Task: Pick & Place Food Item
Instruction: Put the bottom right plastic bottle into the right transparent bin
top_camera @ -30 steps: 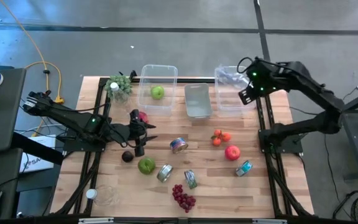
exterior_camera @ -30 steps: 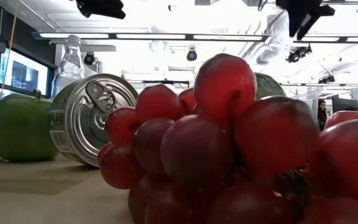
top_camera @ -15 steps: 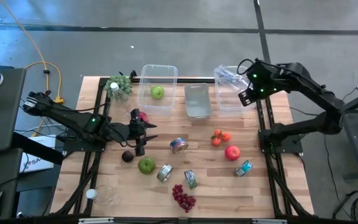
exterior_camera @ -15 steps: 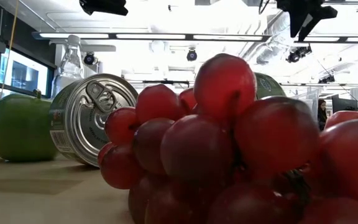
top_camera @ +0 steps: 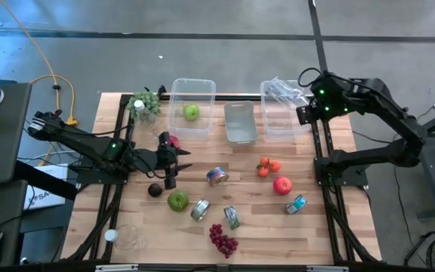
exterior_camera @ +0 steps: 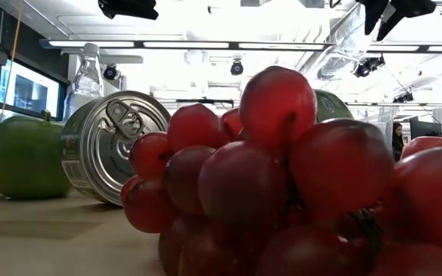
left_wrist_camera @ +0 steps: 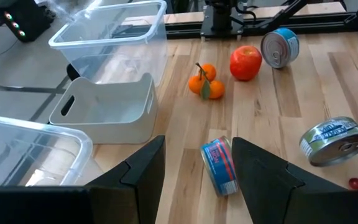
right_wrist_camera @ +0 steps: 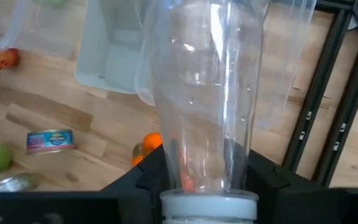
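1. R gripper (top_camera: 302,113) is up by the right edge of the clear bin (top_camera: 278,134) that sits just right of the white tray (top_camera: 240,122).
2. Its jaws pinch a clear bottle (top_camera: 282,91) at the cap end. In the R wrist view the bottle (right_wrist_camera: 207,93) stands between the two fingers (right_wrist_camera: 146,180).
3. Bottle body runs from the gripper over that bin's back corner, right of the tray and above the table.
4. L gripper (top_camera: 170,162) hangs well above the wood, left of the tray and nearer the front edge. Jaws are spread w/ nothing between them.
5. L wrist view: a blue can (left_wrist_camera: 219,167) lies on the wood beyond the gap betw. its fingers (left_wrist_camera: 142,168).
6. Second clear bin (top_camera: 192,85) is just left of the tray, w/ a green apple (top_camera: 191,112) inside.
7. A green leafy plant sits further left of the tray, past that bin.
8. Oranges (top_camera: 268,166) and a red apple (top_camera: 282,185) are in front of the tray, a bit right.
9. Another green apple (top_camera: 177,201) and a dark plum (top_camera: 155,190) are front-left of the tray, near the L gripper.
10. Red grapes (top_camera: 222,240) are well in front of the tray, by the table's front edge. In the low view they fill most of the shot.
11. Three more cans are scattered betw. the tray and the red grapes.
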